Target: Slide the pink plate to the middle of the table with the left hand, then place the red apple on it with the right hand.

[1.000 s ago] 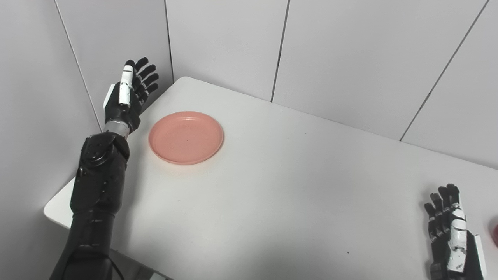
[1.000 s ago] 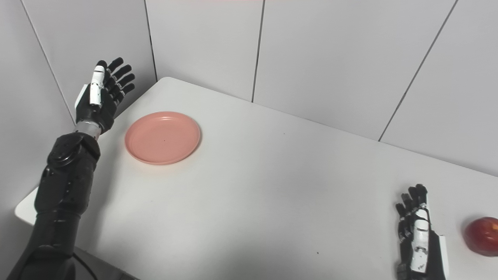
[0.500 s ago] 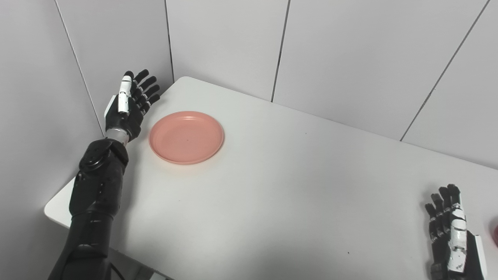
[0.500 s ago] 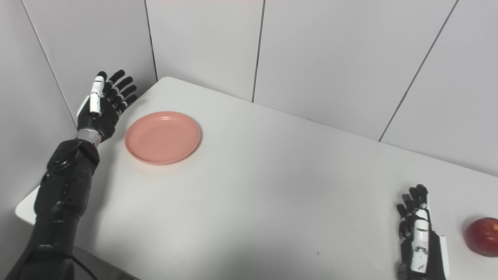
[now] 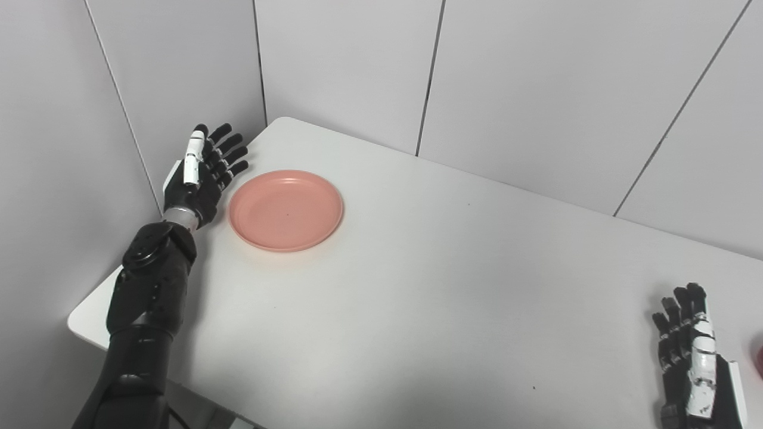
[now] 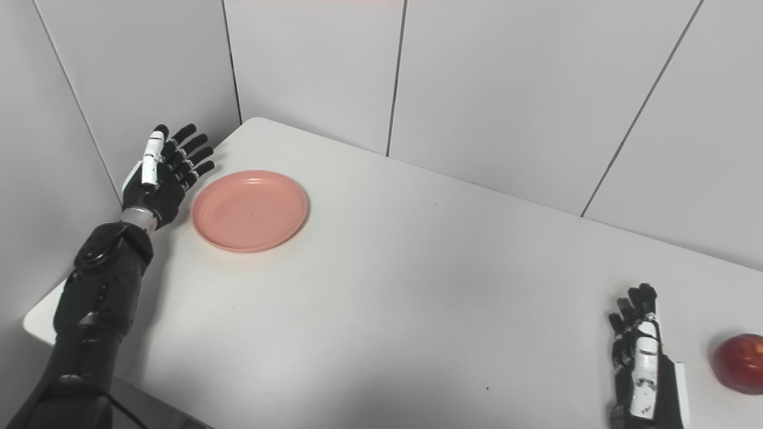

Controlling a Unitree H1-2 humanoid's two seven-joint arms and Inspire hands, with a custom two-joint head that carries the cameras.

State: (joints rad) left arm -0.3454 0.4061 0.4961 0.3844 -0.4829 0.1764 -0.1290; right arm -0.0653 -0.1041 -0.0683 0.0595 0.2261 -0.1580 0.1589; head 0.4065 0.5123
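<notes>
A pink plate point(image 5: 285, 209) lies flat near the table's far left corner. My left hand point(image 5: 200, 176) is open, fingers straight and apart, just left of the plate's rim with a small gap between them. The red apple point(image 6: 739, 362) rests near the table's right edge; in the left eye view only a sliver shows at the frame border. My right hand point(image 6: 641, 360) is open and empty at the front right, a short way left of the apple.
The white table point(image 5: 429, 274) fills the scene, with grey panelled walls point(image 5: 506, 83) behind it and to the left. The table's left edge runs close beside my left forearm point(image 5: 149, 292).
My left hand has come down and toward the plate's left rim. The plate, the apple and my right hand have stayed in place.
</notes>
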